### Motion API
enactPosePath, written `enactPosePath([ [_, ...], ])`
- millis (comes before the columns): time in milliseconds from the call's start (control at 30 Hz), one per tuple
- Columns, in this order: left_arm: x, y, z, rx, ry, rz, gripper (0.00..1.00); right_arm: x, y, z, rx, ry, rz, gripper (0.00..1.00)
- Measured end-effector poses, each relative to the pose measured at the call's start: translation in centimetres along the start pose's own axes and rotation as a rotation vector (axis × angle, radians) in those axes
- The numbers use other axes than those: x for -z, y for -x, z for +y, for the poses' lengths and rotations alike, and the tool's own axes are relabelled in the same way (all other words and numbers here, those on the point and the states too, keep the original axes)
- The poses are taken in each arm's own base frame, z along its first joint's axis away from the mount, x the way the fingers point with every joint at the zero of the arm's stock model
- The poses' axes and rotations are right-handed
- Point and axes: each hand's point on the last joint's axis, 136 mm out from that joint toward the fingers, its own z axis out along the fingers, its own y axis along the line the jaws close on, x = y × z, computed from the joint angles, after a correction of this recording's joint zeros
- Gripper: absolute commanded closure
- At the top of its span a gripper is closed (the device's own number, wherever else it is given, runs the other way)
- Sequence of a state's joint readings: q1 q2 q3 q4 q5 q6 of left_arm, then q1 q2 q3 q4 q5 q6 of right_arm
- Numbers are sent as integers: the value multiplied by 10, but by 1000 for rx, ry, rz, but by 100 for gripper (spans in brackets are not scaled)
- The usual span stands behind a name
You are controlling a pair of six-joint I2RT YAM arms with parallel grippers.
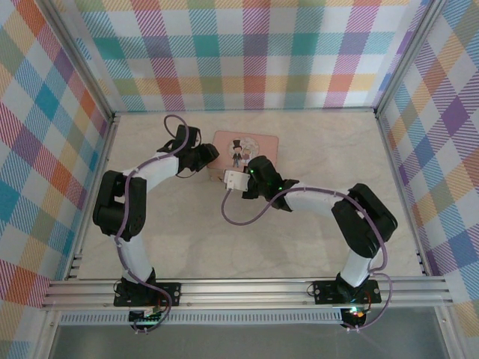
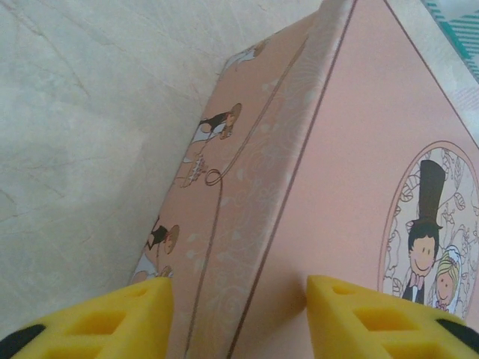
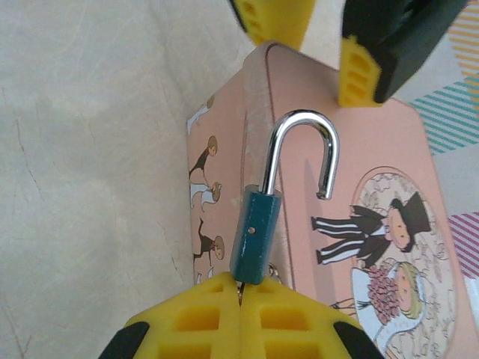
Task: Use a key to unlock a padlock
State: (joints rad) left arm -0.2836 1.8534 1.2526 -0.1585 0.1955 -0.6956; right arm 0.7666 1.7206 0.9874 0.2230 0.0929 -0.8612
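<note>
My right gripper (image 3: 241,290) is shut on the key (image 3: 241,293), which shows as a thin metal sliver between the yellow pads. The teal padlock (image 3: 255,235) sits on the key just past the fingertips. Its silver shackle (image 3: 303,146) is swung open, the free end clear of the body. The padlock is held over the edge of the pink picture tin (image 3: 359,149). My left gripper (image 2: 239,303) is open and straddles the tin's (image 2: 352,172) corner, one finger (image 2: 138,318) beside its side wall and the other finger (image 2: 355,318) over the lid. From above, both grippers (image 1: 212,161) (image 1: 230,182) meet at the tin (image 1: 258,140).
The tin lies on the pale marbled table (image 1: 314,142) near the back checked wall (image 1: 247,52). Checked walls also close both sides. Purple cables (image 1: 247,217) loop off both arms. Open table lies in front of the tin and to the right.
</note>
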Motion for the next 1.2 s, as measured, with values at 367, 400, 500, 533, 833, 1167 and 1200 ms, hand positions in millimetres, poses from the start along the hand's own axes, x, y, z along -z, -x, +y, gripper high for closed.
enactPosePath([
  [367, 44, -4, 16, 31, 17, -44, 38, 39, 35, -11, -63, -31, -78, 100],
  [400, 48, -4, 16, 30, 12, -48, 38, 43, 36, -9, -71, -27, -81, 100],
  [500, 59, -10, 17, 23, 4, -55, 36, 55, 34, -1, -101, -7, -79, 100],
  [533, 62, -12, 19, 18, 4, -56, 36, 59, 32, 4, -116, 9, -74, 100],
  [833, 74, -39, 40, 10, 26, -17, 34, 75, 26, 58, -196, 198, -22, 100],
  [1167, 80, -67, 51, 9, 10, 37, 33, 84, 13, 116, -279, 403, 89, 100],
  [1200, 82, -70, 52, 7, 8, 37, 33, 83, 11, 121, -288, 418, 105, 100],
])
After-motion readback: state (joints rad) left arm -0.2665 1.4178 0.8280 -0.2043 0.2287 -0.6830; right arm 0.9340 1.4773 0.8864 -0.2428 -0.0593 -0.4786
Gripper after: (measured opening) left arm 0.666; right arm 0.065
